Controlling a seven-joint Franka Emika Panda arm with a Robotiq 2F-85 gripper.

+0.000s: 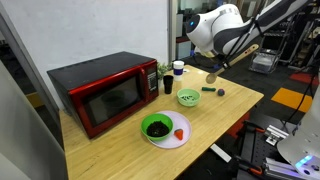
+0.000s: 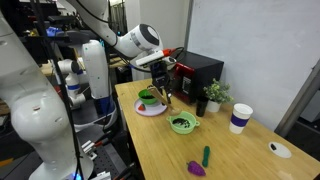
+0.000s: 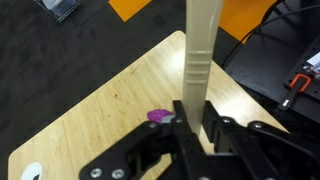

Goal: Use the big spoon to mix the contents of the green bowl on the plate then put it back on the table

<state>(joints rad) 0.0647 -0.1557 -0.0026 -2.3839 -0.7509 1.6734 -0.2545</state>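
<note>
The big spoon point(image 3: 197, 60) is pinched tight by the claw point(image 3: 195, 115) and is held up over the table point(image 3: 90, 120). Farther off, the green bowl point(image 1: 146, 127) is seen on the plate point(image 1: 170, 143), with the dark contents point(image 1: 158, 127) inside.

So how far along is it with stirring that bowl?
Done: the spoon is picked up, clamped in the hand. In hand: it hangs in the air above the table, away from the green bowl on the plate. Left: laying the spoon down; whether stirring has happened, I cannot tell.
</note>
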